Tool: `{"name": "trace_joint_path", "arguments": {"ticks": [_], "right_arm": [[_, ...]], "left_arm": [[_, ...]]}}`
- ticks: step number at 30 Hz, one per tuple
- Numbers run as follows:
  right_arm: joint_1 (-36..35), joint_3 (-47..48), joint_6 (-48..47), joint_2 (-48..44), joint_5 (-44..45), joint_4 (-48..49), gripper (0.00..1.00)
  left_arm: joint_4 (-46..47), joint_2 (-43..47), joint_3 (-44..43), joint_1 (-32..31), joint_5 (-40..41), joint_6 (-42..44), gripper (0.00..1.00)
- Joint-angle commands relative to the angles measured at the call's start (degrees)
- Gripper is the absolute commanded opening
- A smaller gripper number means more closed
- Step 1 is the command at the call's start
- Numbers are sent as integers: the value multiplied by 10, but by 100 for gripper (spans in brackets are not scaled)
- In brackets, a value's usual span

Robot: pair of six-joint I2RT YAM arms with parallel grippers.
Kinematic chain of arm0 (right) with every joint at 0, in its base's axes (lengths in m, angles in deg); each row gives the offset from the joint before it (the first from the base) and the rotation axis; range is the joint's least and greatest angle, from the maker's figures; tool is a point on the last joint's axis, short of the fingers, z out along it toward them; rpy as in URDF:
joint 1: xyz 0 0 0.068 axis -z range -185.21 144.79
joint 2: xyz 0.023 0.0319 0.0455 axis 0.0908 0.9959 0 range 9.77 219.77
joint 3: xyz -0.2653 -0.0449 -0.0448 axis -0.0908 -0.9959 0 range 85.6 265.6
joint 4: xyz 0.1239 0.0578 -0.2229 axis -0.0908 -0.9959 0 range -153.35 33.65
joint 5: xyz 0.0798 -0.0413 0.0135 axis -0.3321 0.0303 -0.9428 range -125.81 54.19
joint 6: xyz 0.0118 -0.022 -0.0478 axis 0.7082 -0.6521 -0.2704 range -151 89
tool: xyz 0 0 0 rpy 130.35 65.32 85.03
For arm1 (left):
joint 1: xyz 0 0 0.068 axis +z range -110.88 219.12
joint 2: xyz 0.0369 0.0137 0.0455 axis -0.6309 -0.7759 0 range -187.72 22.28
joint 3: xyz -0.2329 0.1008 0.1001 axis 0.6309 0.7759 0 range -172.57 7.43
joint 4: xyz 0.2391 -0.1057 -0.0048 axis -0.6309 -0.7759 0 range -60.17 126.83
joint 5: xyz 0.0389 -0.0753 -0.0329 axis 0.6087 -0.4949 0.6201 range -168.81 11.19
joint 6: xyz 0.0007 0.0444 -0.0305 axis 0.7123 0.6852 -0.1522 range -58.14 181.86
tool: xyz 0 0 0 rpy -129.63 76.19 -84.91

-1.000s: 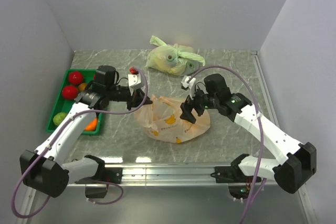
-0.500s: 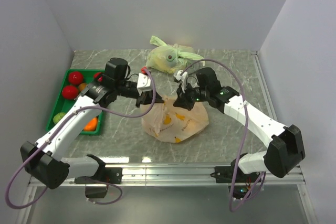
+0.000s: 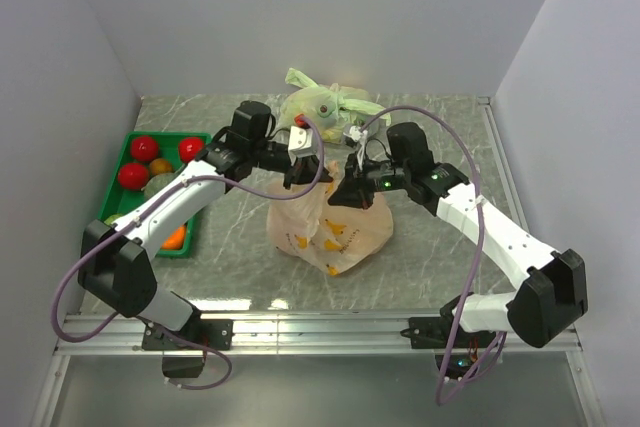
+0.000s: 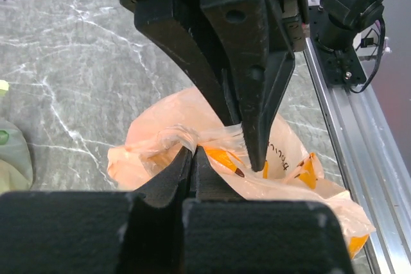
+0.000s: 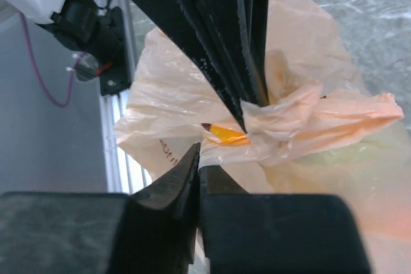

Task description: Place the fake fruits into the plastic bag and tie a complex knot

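Plastic bag (image 3: 330, 232) is seen mid-worktop (image 3: 230, 247), its top gathered and drawn up. Left gripper (image 4: 225, 156) is pinched on the peach film at the bag's mouth; right gripper (image 5: 221, 136) is pinched on a bunched fold opposite. Fake fruits (image 3: 133, 175) are seen in the green tray (image 3: 127, 140).

This is a robotics lab test cell, not a lived-in room. Plain pale walls (image 3: 300, 17) box in a marble-patterned table (image 3: 450, 137) on three sides. Two white-and-black robot arms (image 3: 490, 227) are bolted to an aluminium rail (image 3: 320, 325) along the table's near edge, with purple cables (image 3: 405, 110) looping loose from them. The things on the table are props: glossy fake fruits (image 3: 143, 147) in a green tray (image 3: 125, 152), a banana-printed plastic bag (image 3: 330, 232) and a knotted pale green bag (image 3: 320, 112).
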Motion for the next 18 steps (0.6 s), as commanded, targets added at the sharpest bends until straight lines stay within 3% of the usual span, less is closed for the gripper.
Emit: {"name": "trace_joint_path", "arguments": {"ticks": [1,10,14,18], "right_arm": [[3,-1,9,-15,-44,25,13],[7,-1,99,20,-64,106,36],[6,-6,101,22,-42,119,36],[10,-20,107,30,-17,139,23]], "left_arm": [[21,5,-29,-5,-11,14,1],[-18,13,-21,-32,-6,56,0],[-16,13,-20,-39,-8,60,0],[-38,14,-35,-41,-11,62,1]]}}
